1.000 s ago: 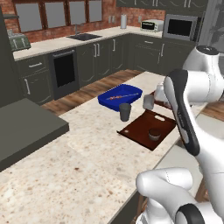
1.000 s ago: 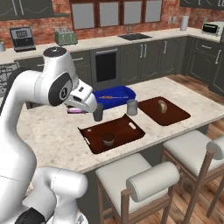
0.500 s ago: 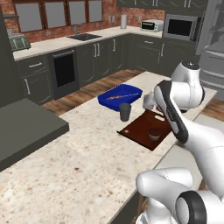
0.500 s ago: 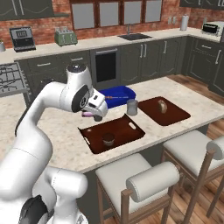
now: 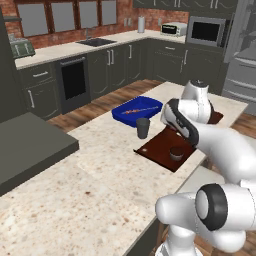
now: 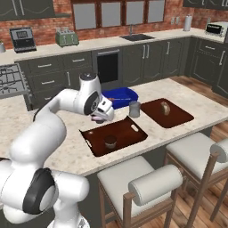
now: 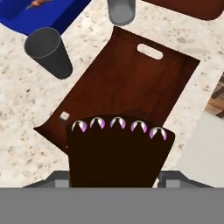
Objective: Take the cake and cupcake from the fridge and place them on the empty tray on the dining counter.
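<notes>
Pink-trimmed cake (image 7: 118,153) wedge in pincer (image 6: 100,116), flat tray (image 7: 131,83)

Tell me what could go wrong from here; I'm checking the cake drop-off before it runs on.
1. The gripper holds the cake over a near corner of the tray; released there, it might land on the rim or the dining counter.
2. The cupcake sits on the tray close by; lowering could knock it.
3. The dark cup stands beside the tray, within a swing's path.
</notes>
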You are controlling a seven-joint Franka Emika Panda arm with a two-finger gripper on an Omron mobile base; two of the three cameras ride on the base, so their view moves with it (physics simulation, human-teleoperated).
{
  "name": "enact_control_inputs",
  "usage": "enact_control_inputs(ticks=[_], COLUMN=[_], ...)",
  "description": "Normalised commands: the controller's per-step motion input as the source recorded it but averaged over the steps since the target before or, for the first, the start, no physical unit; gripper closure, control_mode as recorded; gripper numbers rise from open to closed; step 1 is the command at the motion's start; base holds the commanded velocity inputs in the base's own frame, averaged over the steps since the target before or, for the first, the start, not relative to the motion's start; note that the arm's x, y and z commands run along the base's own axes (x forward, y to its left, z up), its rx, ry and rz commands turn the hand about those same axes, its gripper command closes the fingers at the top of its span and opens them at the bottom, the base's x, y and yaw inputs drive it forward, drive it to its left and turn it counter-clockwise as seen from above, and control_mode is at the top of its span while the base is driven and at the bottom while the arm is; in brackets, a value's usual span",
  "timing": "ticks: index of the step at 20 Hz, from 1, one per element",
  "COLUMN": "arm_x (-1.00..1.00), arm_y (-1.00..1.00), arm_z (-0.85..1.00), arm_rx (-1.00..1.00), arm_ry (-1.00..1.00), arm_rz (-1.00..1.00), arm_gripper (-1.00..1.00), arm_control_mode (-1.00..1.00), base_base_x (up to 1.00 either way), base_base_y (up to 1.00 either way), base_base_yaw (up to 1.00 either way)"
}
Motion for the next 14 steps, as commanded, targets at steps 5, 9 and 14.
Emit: enact_control_inputs(ticks=[5, 9, 14], arm_x=[0.37, 0.37, 0.38], arm_y=[-0.17, -0.02, 0.0], arm_z=[-0.44, -0.33, -0.31], arm_rx=[0.0, 0.0, 0.0], arm_ry=[0.04, 0.0, 0.02], arm_rz=[-0.02, -0.03, -0.03], arm_gripper=[1.0, 1.0, 1.0], arm_control_mode=[-1.0, -1.0, -1.0], base_base_x=[0.0, 0.0, 0.0], base_base_y=[0.0, 0.0, 0.0], base_base_yaw=[0.0, 0.0, 0.0])
